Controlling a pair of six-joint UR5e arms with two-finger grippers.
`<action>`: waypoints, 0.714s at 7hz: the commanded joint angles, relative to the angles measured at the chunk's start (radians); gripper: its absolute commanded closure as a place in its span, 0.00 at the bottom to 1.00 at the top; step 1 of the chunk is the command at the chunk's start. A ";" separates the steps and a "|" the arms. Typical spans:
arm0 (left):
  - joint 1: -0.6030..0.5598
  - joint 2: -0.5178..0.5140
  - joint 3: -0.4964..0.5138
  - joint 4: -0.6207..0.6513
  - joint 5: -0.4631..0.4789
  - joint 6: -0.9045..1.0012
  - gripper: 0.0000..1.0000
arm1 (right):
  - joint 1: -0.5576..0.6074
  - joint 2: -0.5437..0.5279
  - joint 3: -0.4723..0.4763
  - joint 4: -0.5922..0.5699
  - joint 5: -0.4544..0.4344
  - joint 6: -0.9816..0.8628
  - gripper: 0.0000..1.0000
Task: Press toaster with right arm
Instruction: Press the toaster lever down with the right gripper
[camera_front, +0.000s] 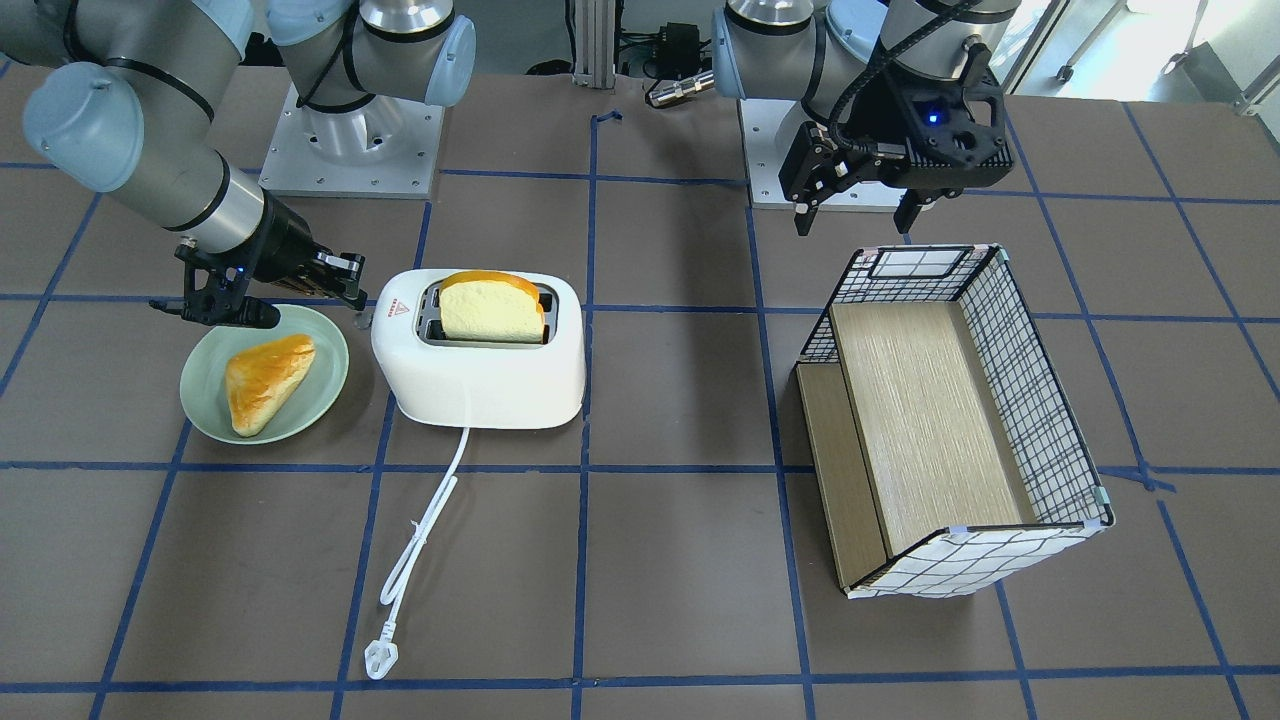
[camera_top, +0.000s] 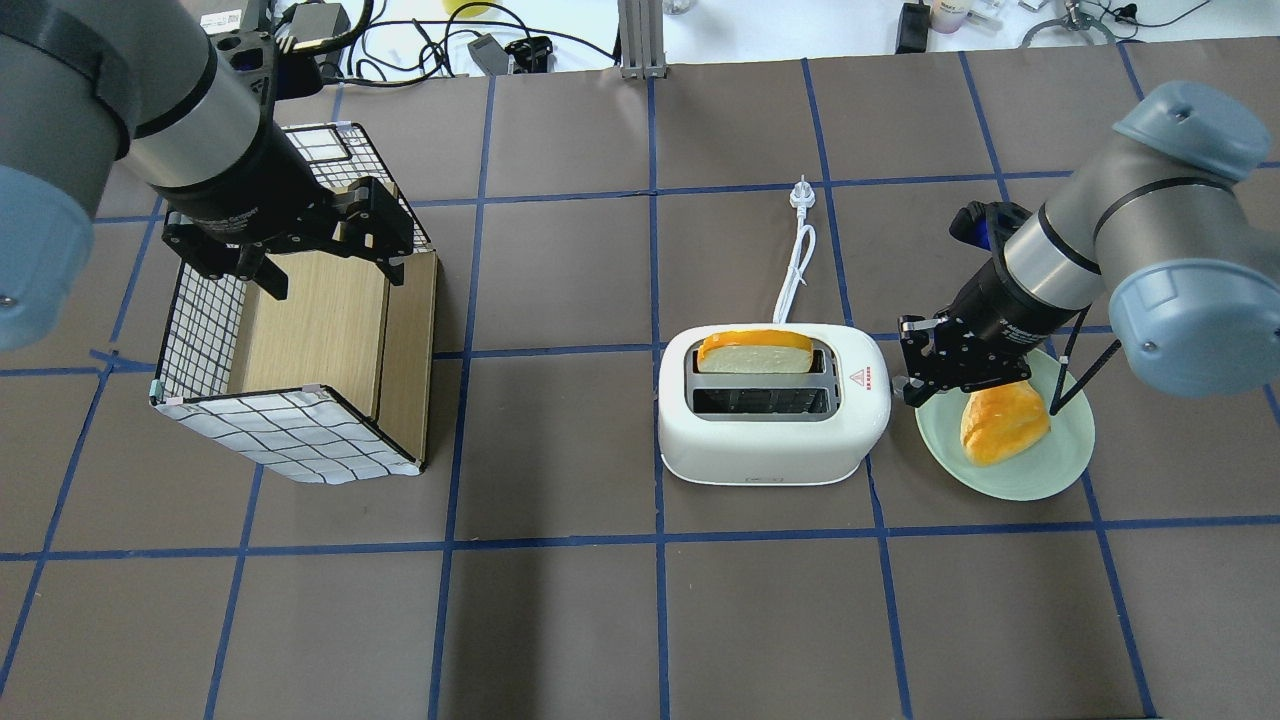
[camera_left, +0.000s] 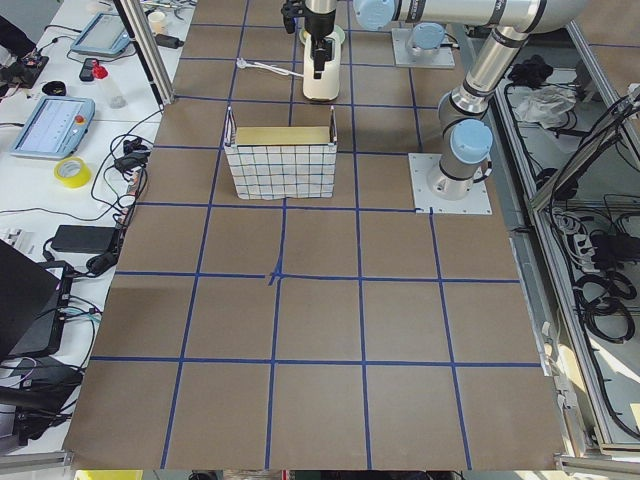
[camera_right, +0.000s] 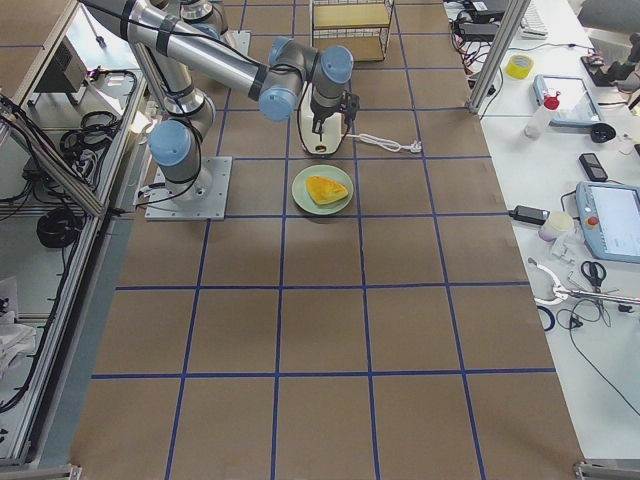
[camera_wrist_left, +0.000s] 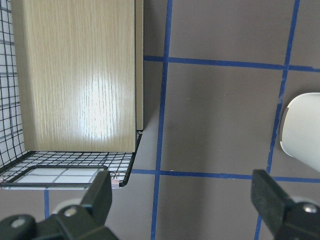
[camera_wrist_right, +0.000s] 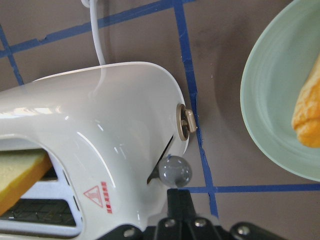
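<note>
Right wrist-mounted camera tells the story: the right gripper (camera_wrist_right: 177, 200) has its 2 fingers pinched together on nothing. Its tip is right up against the grey lever knob (camera_wrist_right: 174, 171) on the end of the toaster (camera_top: 770, 440), though I can't tell if it's actually touching. Toaster sits on the table on the robot's right side, 1 bread slice (camera_top: 755, 352) in the slot farther from the robot, green plate (camera_top: 1040, 482) just beside the knob end. My worry: that knob's small, round and shiny, so an off-centre push probably skates off onto the table or the plate rim. Toaster looks light too, could tip or skid. And the plug (camera_top: 803, 192) is lying loose, so the lever might just pop back up. Left gripper (camera_front: 857, 212) hangs wide open over the basket (camera_top: 290, 430), holding nothing.
</note>
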 joint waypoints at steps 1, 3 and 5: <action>0.000 0.000 0.000 0.000 0.000 0.000 0.00 | 0.001 0.015 0.003 0.000 0.008 0.001 1.00; 0.000 0.000 0.001 0.000 0.000 0.000 0.00 | 0.001 0.029 0.009 -0.003 0.009 -0.001 1.00; 0.000 0.000 0.000 0.000 0.000 0.000 0.00 | -0.001 0.044 0.009 -0.012 0.011 -0.001 1.00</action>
